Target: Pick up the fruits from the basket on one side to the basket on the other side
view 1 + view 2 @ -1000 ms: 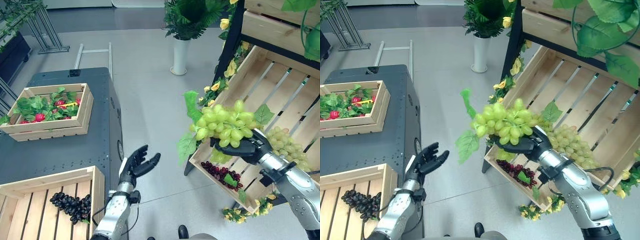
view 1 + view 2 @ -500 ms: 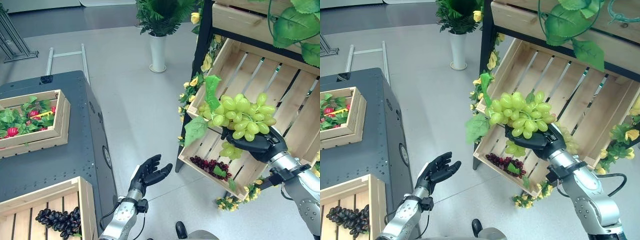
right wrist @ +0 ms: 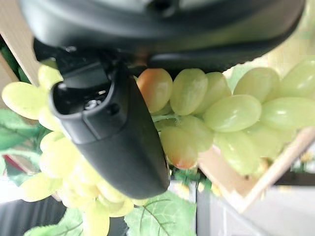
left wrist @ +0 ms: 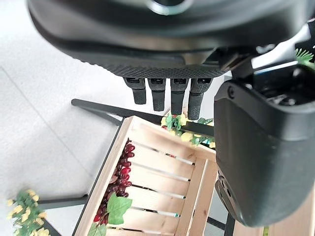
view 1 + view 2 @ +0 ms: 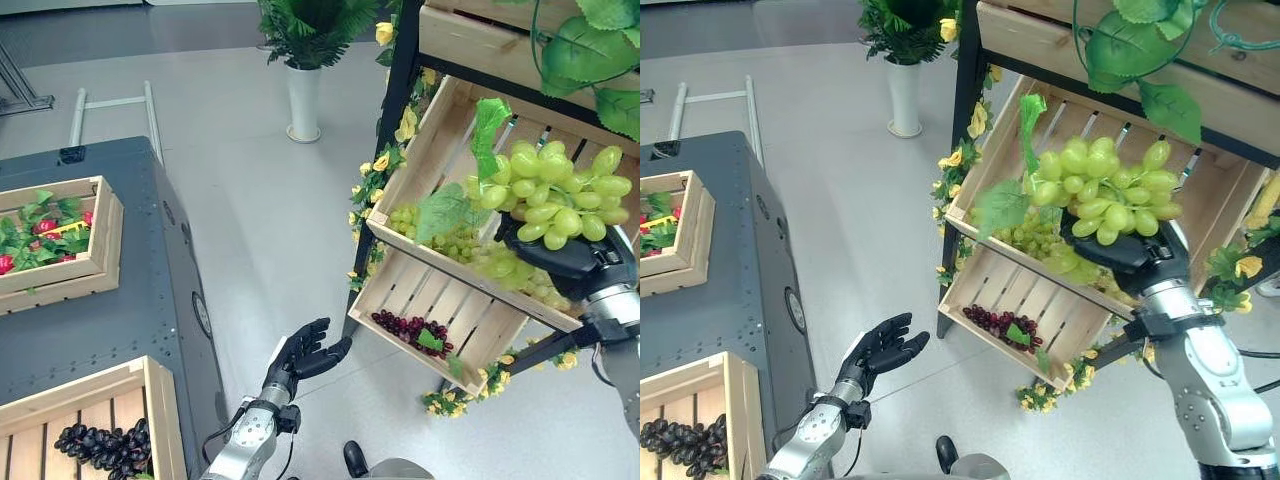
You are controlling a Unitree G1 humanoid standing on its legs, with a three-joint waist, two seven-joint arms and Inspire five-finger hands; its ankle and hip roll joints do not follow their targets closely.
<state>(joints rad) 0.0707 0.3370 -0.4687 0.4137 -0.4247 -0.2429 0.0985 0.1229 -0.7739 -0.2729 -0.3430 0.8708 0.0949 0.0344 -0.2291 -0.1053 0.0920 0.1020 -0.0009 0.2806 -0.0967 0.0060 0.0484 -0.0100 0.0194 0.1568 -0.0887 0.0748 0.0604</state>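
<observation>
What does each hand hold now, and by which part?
The right hand holds a bunch of green grapes from underneath, fingers curled round its lower part. The left hand holds nothing.

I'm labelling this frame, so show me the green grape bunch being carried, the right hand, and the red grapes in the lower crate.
green grape bunch [image 5: 555,195], left eye view, middle of the cluster
right hand [image 5: 560,255], left eye view, palm under the bunch
red grapes [image 5: 405,327], left eye view, middle of the bunch

A big bunch of green grapes with leaves sits up at three o'clock, gripped from beneath, above more green grapes in the upper slanted crate.
</observation>
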